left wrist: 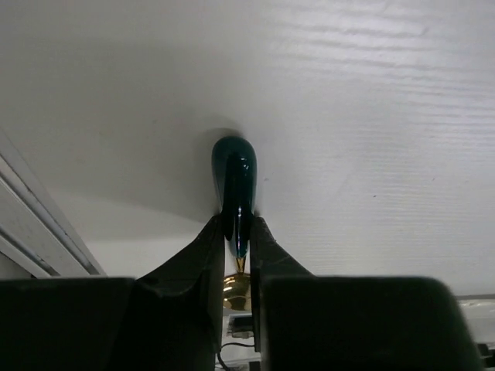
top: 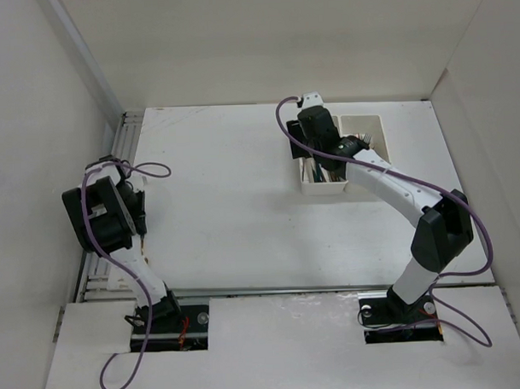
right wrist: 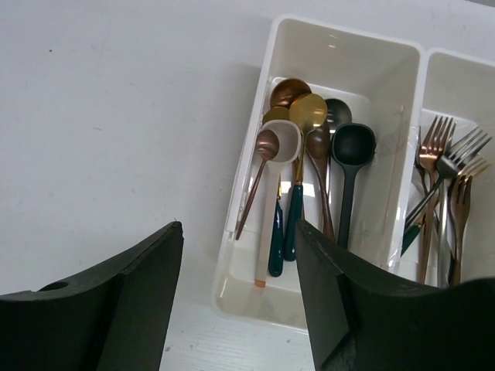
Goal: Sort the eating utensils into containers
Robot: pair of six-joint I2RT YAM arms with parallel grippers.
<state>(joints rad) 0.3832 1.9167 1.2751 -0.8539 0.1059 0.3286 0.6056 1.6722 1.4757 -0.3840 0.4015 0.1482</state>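
So the eating utensils are nearly all in the containers [right wrist: 252, 154] already, a white two-bin tray sitting on the far right part of the worktop [right wrist: 116, 116]. The left bin has the spoons [right wrist: 353, 144]: copper, gold, black and a pale one, a couple with dark green handles, bowls pointing to the far end. The right bin has the forks [right wrist: 437, 143], copper and dark grey, tines also at the far end. Only part of that bin shows in the wrist view.

One utensil is out of the tray: a piece with a dark green handle [left wrist: 234, 189] and a bit of gold at the other end. The left gripper [left wrist: 239, 232] is clamped tight on it around the middle, way over at the left edge of the worktop next to the rail. Can't tell if the handle tip touches the surface.

The right gripper [right wrist: 238, 232] hangs over the left side of the tray, jaws spread fairly wide with nothing between them.
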